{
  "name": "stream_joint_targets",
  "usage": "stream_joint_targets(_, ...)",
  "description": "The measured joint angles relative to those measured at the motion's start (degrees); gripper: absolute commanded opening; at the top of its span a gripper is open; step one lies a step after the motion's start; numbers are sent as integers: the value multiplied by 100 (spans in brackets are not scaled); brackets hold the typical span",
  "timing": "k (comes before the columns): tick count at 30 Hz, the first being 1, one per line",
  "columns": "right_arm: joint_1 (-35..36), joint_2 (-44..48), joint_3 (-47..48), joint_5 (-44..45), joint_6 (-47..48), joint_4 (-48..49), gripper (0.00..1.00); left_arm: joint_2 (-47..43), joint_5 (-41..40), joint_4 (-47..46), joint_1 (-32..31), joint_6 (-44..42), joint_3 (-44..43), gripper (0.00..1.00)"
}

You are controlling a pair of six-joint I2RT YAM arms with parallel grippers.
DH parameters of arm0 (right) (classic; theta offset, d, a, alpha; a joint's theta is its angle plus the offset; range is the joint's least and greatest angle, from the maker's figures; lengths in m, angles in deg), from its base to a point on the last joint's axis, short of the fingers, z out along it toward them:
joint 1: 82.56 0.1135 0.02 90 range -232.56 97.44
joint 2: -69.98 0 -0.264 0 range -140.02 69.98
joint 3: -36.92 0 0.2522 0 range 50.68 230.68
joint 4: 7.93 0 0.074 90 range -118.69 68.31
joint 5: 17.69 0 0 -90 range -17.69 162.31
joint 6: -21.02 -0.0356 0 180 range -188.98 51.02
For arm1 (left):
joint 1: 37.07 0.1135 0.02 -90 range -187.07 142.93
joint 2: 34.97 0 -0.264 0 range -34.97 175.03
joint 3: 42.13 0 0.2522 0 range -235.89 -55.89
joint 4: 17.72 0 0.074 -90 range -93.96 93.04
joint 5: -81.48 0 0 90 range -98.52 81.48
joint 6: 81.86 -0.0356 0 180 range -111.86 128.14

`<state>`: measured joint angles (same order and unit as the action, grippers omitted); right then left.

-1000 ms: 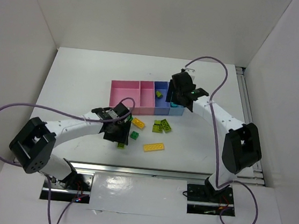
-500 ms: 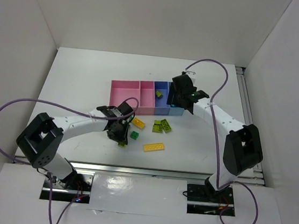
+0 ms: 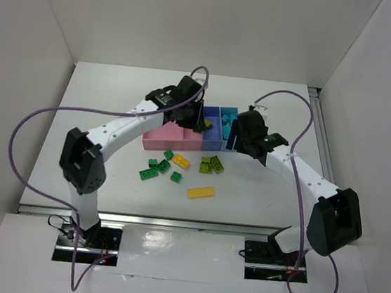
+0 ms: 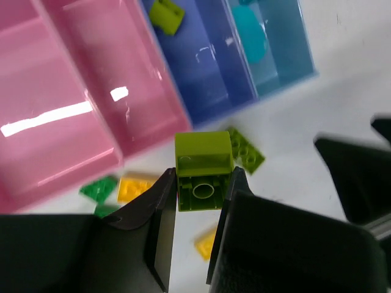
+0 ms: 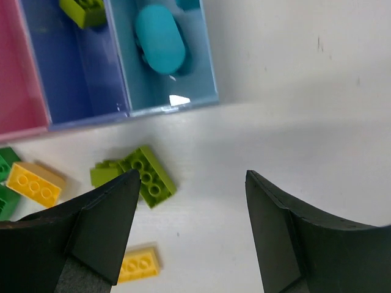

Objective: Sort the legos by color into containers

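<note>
**Lime brick picked up and carried to the tray**

The left gripper (image 3: 199, 122) has been swung from the loose bricks (image 3: 163, 165) to the tray (image 3: 157, 124). It is pinched on a lime green brick (image 4: 203, 155), held aloft near the purple-blue compartment (image 4: 201, 67), where a matching lime piece (image 4: 167, 13) already lies. The right gripper (image 5: 192, 183) has been drawn back, spread and empty.

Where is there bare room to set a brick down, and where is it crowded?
Bare: the table left of the tray; the strip behind the tray; the pink compartments, as far as they show. Crowded: right in front of the tray, where the loose legos lie.
</note>
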<state>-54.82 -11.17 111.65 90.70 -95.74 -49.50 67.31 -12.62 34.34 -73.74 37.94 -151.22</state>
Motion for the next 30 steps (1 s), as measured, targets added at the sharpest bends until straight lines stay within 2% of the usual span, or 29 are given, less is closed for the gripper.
stream_joint_targets(5, 74, 426, -372, -103, -234, -308, 77, 1510, -22, 70, 61, -96, -1484, 17)
stream_joint_targets(7, 168, 623, -511, -149, -326, -380, 77, 2070, -52, 114, 92, -136, -2055, 27)
stream_joint_targets(8, 225, 730, -588, -192, -367, -404, 77, 2308, -72, 146, 98, -146, -2321, 38)
stream_joint_targets(9, 299, 850, -673, -247, -404, -433, 77, 2553, -87, 177, 103, -181, -2601, 64)
stream_joint_targets(11, 442, 1056, -826, -358, -470, -468, 78, 2935, -101, 260, 109, -286, -3104, 70)
stream_joint_targets(15, 758, 1174, -997, -533, -527, -476, 78, 3141, -55, 396, 125, -306, -3499, 71)
stream_joint_targets(18, 951, 1027, -1062, -586, -531, -450, 78, 2953, -50, 407, 129, -411, -3394, 68)
stream_joint_targets(21, 984, 590, -1040, -581, -437, -356, 81, 2433, -66, 470, 136, -461, -2857, 68)
stream_joint_targets(27, 994, -796, -697, -546, -98, -175, 83, 614, -160, 354, 264, -566, -955, 68)
stream_joint_targets(30, 984, -1147, -643, -529, 57, -52, 80, -260, -157, 302, 560, -562, -70, 68)
